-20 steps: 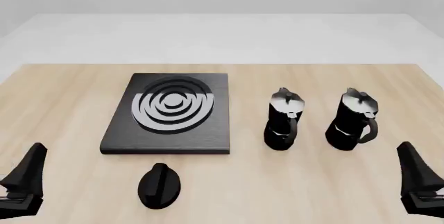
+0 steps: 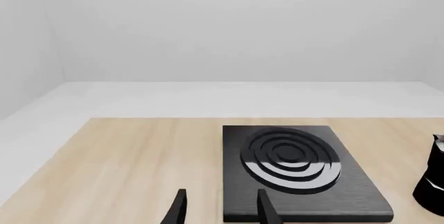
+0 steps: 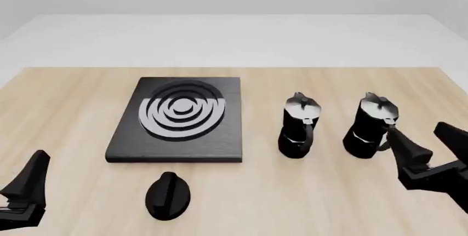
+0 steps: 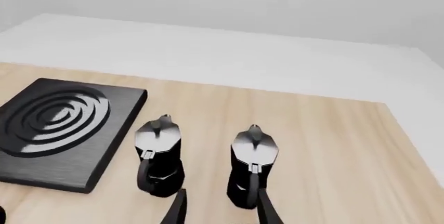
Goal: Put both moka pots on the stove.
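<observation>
Nearest the worktop's (image 3: 66, 99) front edge, the left gripper (image 3: 22, 192) and right gripper (image 3: 428, 151) are both hanging released, holding nothing. Beyond, two moka pots (image 3: 299, 126) (image 3: 371, 125) are standing upright right of centre: black, faceted, waisted, silver-lidded. Probably rigid and top-heavy, they suit a grasp at the waist. The stove (image 3: 177, 120) is lying left of them.

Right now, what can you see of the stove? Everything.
The stove is a flat black rectangular slab with a matte, brushed-looking top and rounded edges. A round recess toward its far end holds concentric silver-grey burner rings. It lies flat on the wooden table, left of both moka pots, with nothing on it. Nothing touches it; the black oval knob lies just in front, apart.
</observation>
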Controlling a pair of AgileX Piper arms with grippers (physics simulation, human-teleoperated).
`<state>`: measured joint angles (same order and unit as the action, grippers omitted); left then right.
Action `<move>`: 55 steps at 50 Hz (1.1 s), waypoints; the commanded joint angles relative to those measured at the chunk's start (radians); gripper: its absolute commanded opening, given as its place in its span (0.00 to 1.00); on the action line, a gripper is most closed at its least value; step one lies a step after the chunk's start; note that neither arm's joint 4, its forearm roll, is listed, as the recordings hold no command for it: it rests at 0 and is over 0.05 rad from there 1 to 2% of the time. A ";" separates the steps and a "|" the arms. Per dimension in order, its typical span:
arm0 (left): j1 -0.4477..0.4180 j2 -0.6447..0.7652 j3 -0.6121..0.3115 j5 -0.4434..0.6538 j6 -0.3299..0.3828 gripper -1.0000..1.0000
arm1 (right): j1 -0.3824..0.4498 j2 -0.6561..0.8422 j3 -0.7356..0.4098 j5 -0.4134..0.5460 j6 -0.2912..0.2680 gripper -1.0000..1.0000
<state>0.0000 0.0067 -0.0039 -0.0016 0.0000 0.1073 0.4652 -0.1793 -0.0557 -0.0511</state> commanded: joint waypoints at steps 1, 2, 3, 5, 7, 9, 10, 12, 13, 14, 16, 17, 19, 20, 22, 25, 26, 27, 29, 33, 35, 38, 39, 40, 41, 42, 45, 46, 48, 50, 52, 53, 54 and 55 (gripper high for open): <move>0.000 0.001 0.000 0.000 0.000 1.00 | 0.079 0.274 -0.205 0.126 -0.056 1.00; 0.000 0.001 0.000 0.000 0.000 1.00 | 0.084 0.286 -0.230 0.149 -0.038 1.00; 0.000 0.001 0.000 0.000 0.000 1.00 | 0.084 0.286 -0.230 0.149 -0.038 1.00; 0.000 0.001 0.000 0.000 0.000 1.00 | 0.089 0.329 -0.291 0.199 -0.053 1.00; 0.000 0.001 0.000 0.000 0.000 1.00 | 0.086 0.366 -0.317 0.216 -0.049 1.00; 0.000 0.001 0.000 0.000 0.000 1.00 | 0.107 0.392 -0.348 0.242 -0.035 1.00; 0.000 0.001 0.000 0.000 0.000 1.00 | 0.109 0.398 -0.358 0.250 -0.035 1.00; 0.000 0.001 0.000 0.000 0.000 1.00 | 0.115 0.407 -0.381 0.267 -0.038 1.00; 0.000 0.001 0.000 0.000 0.000 1.00 | 0.120 0.431 -0.397 0.281 -0.022 1.00; 0.000 0.001 0.000 0.000 0.000 1.00 | 0.121 0.433 -0.404 0.284 -0.027 1.00; 0.000 0.001 0.000 0.000 0.000 1.00 | 0.123 0.441 -0.413 0.291 -0.026 1.00; 0.000 0.001 0.000 0.000 0.000 1.00 | 0.126 0.464 -0.426 0.303 -0.035 1.00; 0.000 0.001 0.000 0.000 0.000 1.00 | 0.135 0.490 -0.448 0.320 -0.025 1.00; 0.000 0.001 0.000 0.000 0.000 1.00 | 0.138 0.505 -0.461 0.332 -0.015 1.00; 0.000 0.001 0.000 0.000 0.000 1.00 | 0.134 0.520 -0.483 0.344 -0.029 1.00; 0.000 0.001 0.000 0.000 0.000 1.00 | 0.138 0.549 -0.508 0.357 -0.022 1.00; 0.000 0.001 0.000 0.000 0.000 1.00 | 0.138 0.550 -0.508 0.357 -0.022 1.00; 0.000 0.001 0.000 0.000 0.000 1.00 | 0.147 0.569 -0.521 0.365 -0.010 1.00; 0.000 0.001 0.000 0.000 0.000 1.00 | 0.149 0.594 -0.537 0.372 -0.002 1.00; 0.000 0.001 0.000 0.000 0.000 1.00 | 0.156 0.643 -0.569 0.385 0.012 1.00; 0.000 0.001 0.000 0.000 0.000 1.00 | 0.158 0.651 -0.575 0.387 0.017 1.00; 0.000 0.001 0.000 0.000 0.000 1.00 | 0.171 0.696 -0.595 0.398 0.050 1.00; 0.000 0.001 0.000 0.000 0.000 1.00 | 0.171 0.696 -0.595 0.398 0.050 1.00; 0.000 0.001 0.000 0.000 0.000 1.00 | 0.174 0.712 -0.607 0.404 0.062 1.00; 0.000 0.001 0.000 0.000 0.000 1.00 | 0.179 0.719 -0.613 0.408 0.072 1.00; 0.000 0.001 0.000 0.000 0.000 1.00 | 0.183 0.733 -0.621 0.414 0.092 1.00; 0.000 0.001 0.000 0.000 0.000 1.00 | 0.188 0.745 -0.631 0.416 0.093 1.00; 0.000 0.001 0.000 0.000 0.000 1.00 | 0.197 0.764 -0.637 0.421 0.117 1.00; 0.000 0.001 0.000 0.000 0.000 1.00 | 0.205 0.770 -0.641 0.422 0.127 1.00; 0.000 0.001 0.000 0.000 0.000 1.00 | 0.209 0.783 -0.645 0.424 0.137 1.00; 0.000 0.001 0.000 0.000 0.000 1.00 | 0.221 0.794 -0.651 0.426 0.159 1.00; 0.000 0.001 0.000 0.000 0.000 1.00 | 0.220 0.799 -0.653 0.425 0.162 1.00; 0.000 0.001 0.000 0.000 0.000 1.00 | 0.224 0.806 -0.654 0.425 0.170 1.00; 0.000 0.001 0.000 0.000 0.000 1.00 | 0.229 0.809 -0.655 0.425 0.177 1.00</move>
<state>0.0000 0.0073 -0.0043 -0.0017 0.0000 0.3040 1.2070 -0.7992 0.3536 0.0604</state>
